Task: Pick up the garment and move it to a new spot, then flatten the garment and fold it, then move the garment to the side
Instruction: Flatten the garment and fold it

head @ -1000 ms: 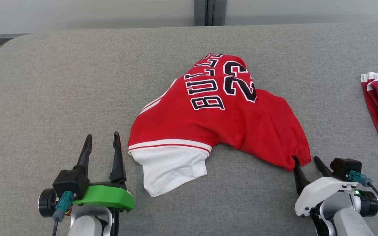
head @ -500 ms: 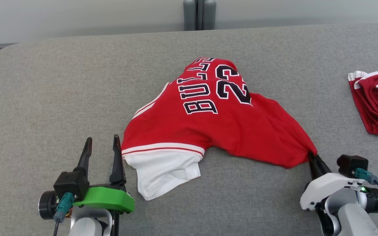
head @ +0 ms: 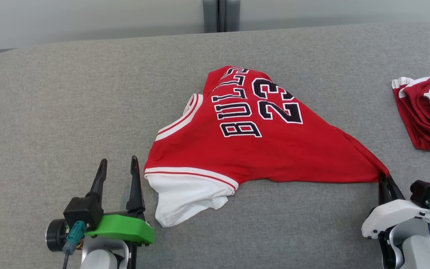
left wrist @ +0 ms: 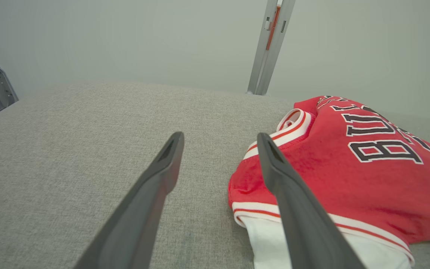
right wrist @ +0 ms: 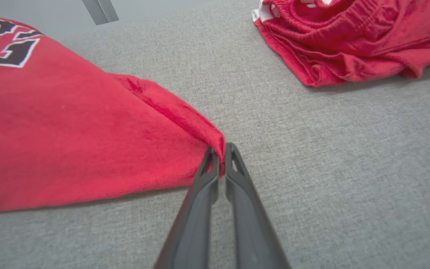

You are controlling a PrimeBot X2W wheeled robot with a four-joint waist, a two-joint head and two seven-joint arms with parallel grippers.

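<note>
A red jersey [head: 259,149] with black "BULLS 23" lettering and a white inner layer lies on the grey table [head: 69,104], stretched toward the lower right. My right gripper [head: 385,179] is shut on the jersey's right corner; the right wrist view shows that red corner [right wrist: 215,138] pinched between the fingertips of the gripper [right wrist: 219,153]. My left gripper [head: 119,164] stands open just left of the jersey's white-trimmed edge, holding nothing. In the left wrist view the open gripper [left wrist: 218,140] has the jersey [left wrist: 342,168] to the right of its right finger.
A second bunched dark-red garment with white trim [head: 427,112] lies at the table's right edge, also in the right wrist view [right wrist: 342,41]. A grey post [head: 220,15] rises behind the table's far edge. Bare grey cloth spreads across the left half.
My right gripper closed on the jersey's right corner and pulled it to the right, stretching the cloth out flatter. The left gripper stayed put. The head camera shifted slightly.
</note>
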